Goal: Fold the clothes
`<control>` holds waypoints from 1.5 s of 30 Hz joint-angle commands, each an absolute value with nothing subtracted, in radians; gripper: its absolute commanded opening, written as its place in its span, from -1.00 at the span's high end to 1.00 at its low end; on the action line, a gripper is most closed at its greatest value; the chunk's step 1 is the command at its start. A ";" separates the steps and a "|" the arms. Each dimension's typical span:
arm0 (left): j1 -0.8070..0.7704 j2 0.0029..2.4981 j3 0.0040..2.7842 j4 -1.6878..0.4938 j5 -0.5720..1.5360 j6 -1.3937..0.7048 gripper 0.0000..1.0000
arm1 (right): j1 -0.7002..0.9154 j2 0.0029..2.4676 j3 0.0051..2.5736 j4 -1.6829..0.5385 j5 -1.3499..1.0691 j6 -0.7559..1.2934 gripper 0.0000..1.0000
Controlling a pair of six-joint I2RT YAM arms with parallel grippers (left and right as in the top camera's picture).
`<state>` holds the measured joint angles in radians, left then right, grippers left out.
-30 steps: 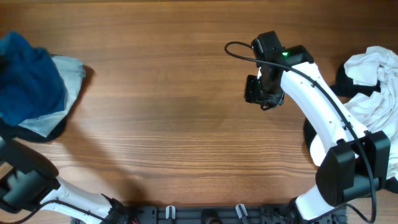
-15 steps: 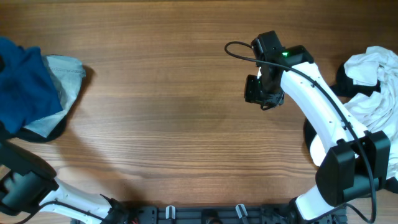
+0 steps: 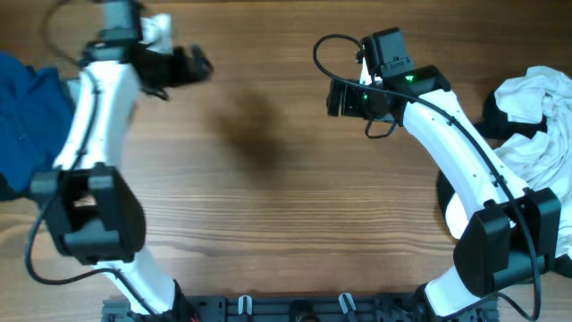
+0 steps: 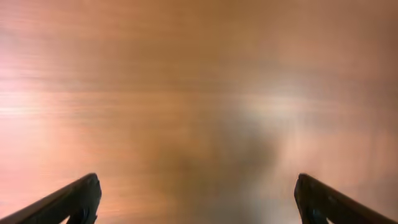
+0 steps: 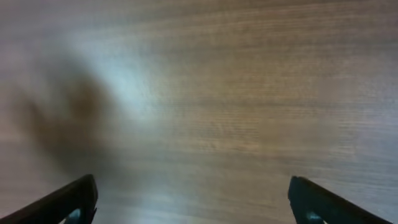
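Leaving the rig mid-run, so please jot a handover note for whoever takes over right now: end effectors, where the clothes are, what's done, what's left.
Left end effector: open, empty, over bare wood near the table's far left.
Right end effector: open, empty, over bare wood right of centre.
Clothes: blue T-shirt lies folded on a stack of clothes at the left edge of the table. White garment is heaped at the right edge, with a dark piece partly under it.
Done: some clothes are folded and stacked at the left.
Left: bring a garment to the middle, flatten it, fold it, then do the rest.

No readable text, label or number on anything; both wrist views are perhaps too blurred to tell
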<state>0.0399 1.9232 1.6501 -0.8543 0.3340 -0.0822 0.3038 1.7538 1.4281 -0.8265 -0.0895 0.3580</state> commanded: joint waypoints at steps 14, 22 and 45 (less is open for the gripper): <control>-0.101 1.898 1.654 -1.665 0.226 -0.087 -1.00 | 0.303 1.544 1.429 -1.328 -0.274 0.374 -0.99; -0.109 1.450 1.427 -1.571 0.226 -0.091 -1.00 | 0.364 1.028 1.395 -1.304 -0.050 0.366 -0.99; -0.116 0.307 1.126 -1.092 0.017 -0.083 -1.00 | 0.435 0.343 1.026 -1.241 0.315 0.403 -0.99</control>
